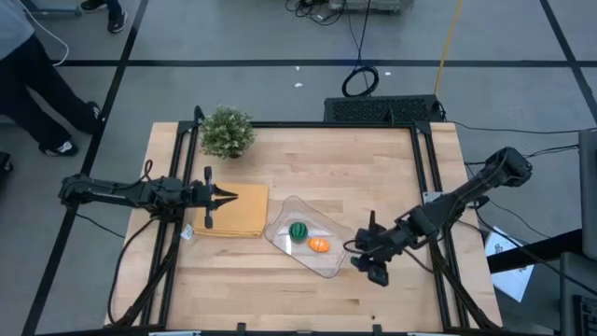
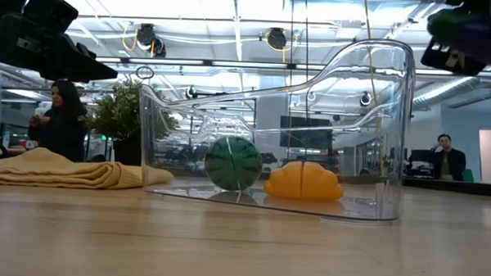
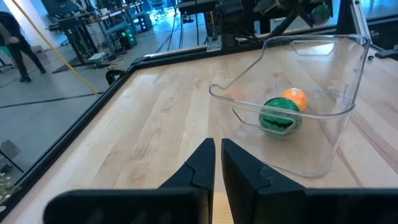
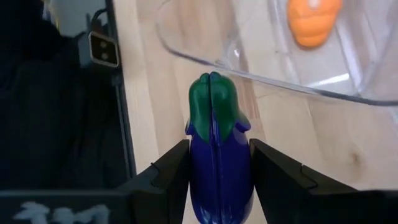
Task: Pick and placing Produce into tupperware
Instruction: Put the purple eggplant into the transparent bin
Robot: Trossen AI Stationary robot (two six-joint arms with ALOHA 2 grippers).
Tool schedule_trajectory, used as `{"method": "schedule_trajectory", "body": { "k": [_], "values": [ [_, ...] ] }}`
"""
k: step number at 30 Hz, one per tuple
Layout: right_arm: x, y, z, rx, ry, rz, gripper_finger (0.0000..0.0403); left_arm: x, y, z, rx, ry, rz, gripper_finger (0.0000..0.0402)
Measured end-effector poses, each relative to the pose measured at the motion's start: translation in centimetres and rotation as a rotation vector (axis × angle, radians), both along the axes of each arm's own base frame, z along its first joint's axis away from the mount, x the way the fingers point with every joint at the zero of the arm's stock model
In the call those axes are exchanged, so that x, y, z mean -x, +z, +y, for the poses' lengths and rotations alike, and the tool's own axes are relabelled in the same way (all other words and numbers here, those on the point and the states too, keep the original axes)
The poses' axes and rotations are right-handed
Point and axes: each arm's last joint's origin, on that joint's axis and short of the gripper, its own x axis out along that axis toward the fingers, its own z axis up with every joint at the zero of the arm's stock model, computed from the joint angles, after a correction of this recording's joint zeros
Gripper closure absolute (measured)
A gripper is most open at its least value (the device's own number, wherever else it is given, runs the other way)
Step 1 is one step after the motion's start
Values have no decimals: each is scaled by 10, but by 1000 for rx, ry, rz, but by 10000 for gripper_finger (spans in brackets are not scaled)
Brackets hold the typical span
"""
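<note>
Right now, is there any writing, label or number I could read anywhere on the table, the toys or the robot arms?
None can be read.
Pale marks on the right gripper body: too blurred.
The eggplant it holds, the tupperware, green ball and orange piece: no lettering visible.

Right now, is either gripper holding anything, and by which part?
The right gripper clamps the blue-purple toy eggplant across its purple body, green cap pointing out. The left gripper, over the tan cloth, holds nothing.
</note>
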Motion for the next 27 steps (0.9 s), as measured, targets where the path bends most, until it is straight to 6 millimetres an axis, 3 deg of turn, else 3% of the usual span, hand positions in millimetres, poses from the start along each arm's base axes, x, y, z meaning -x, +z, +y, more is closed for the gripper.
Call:
{"method": "schedule_trajectory", "body": {
  "k": [10, 27],
  "values": [
    [6, 1, 12, 163, 280, -141, 257, 0, 0, 0, 0, 0, 3, 369],
    [3, 4, 15, 207, 308, -215, 257, 0, 0, 0, -1, 1, 4, 369]
  ]
}}
